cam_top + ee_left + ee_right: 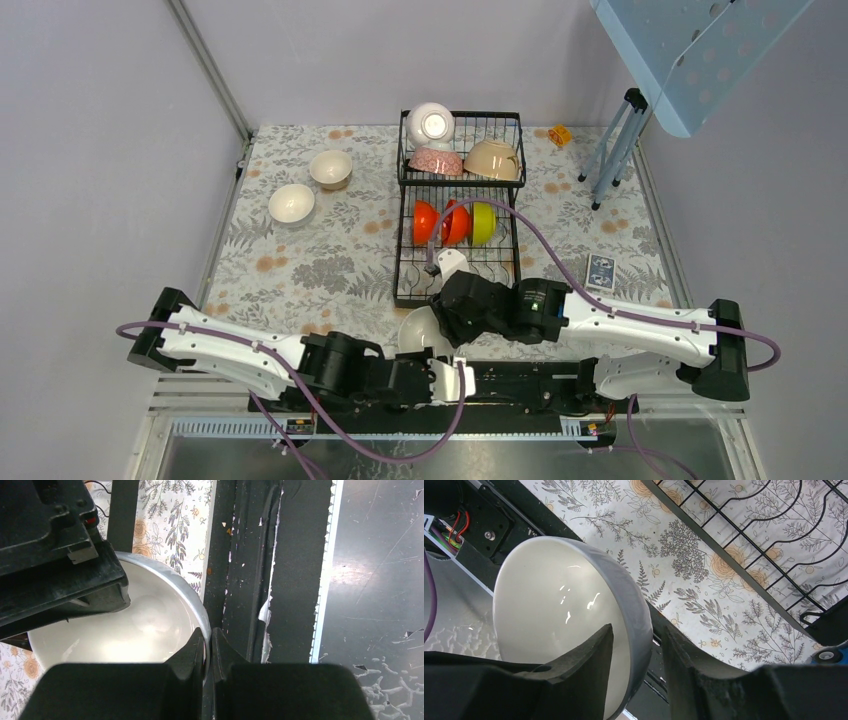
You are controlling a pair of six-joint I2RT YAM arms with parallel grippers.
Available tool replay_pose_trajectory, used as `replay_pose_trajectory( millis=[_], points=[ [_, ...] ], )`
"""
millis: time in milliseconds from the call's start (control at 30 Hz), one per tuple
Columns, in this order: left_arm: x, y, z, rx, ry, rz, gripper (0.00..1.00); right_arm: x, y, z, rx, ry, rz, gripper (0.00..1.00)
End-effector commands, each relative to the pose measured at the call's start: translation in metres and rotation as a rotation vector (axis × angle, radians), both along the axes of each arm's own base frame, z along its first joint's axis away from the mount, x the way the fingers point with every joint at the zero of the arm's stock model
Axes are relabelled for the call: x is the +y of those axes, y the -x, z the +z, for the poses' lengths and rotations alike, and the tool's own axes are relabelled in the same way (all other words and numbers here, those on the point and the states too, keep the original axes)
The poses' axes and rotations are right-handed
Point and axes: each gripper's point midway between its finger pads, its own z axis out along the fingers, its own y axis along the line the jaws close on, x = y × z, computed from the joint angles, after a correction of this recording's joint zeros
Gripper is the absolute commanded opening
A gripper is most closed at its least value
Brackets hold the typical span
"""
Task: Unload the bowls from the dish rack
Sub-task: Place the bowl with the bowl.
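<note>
While L jaws pinch bowl (pixel 150 625) rim, R jaws astride, half-open

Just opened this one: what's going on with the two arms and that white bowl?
Both arms meet at one white bowl near the front edge of the table, in front of the dish rack. The left gripper is shut on its rim. The right gripper straddles the rim, one finger inside and one outside, not clamped. Six more bowls sit in the rack, and two cream bowls stand on the table at the left.
</note>
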Motion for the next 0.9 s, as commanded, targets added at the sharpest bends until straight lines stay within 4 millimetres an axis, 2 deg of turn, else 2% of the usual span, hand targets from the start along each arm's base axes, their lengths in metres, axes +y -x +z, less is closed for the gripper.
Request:
replay_pose_trajectory(
  millis=[0,167,233,333,367,433,467,533,600,667,700,800,867],
  points=[
    [-0.012,-0.002,0.023,-0.008,0.131,0.009,0.00,0.001,-0.002,0.001,-0.024,-0.009,-0.015,0.45],
    [-0.009,-0.003,0.021,0.007,0.143,0.031,0.00,0.004,-0.002,-0.001,-0.022,0.001,-0.008,0.32],
    [-0.009,-0.003,0.022,0.006,0.147,0.031,0.00,0.004,-0.002,-0.001,-0.022,0.004,-0.007,0.24],
    [-0.007,-0.006,0.025,0.003,0.160,0.051,0.00,0.005,-0.003,0.001,-0.027,0.000,-0.017,0.04],
    [-0.006,-0.010,0.026,-0.009,0.166,0.072,0.00,0.004,-0.004,0.002,-0.032,-0.001,-0.024,0.00],
    [-0.004,-0.018,0.031,-0.028,0.183,0.117,0.04,0.003,-0.008,0.006,-0.047,-0.014,-0.045,0.00],
    [-0.001,-0.023,0.033,-0.038,0.194,0.147,0.17,0.002,-0.009,0.008,-0.056,-0.019,-0.056,0.00],
    [0.003,-0.030,0.042,-0.047,0.227,0.200,0.52,-0.002,-0.014,0.013,-0.079,-0.035,-0.088,0.00],
    [0.009,-0.039,0.054,-0.047,0.283,0.264,0.70,-0.007,-0.019,0.021,-0.107,-0.062,-0.124,0.00],
    [0.015,-0.045,0.069,-0.035,0.350,0.314,0.80,-0.010,-0.022,0.026,-0.125,-0.088,-0.149,0.00],
    [0.018,-0.047,0.076,-0.028,0.382,0.331,0.96,-0.012,-0.024,0.028,-0.131,-0.098,-0.161,0.00],
    [0.030,-0.058,0.096,0.011,0.508,0.422,0.99,-0.019,-0.027,0.028,-0.148,-0.116,-0.200,0.00],
    [0.041,-0.072,0.110,0.061,0.633,0.575,0.99,-0.024,-0.031,0.028,-0.164,-0.134,-0.236,0.00]
  ],
)
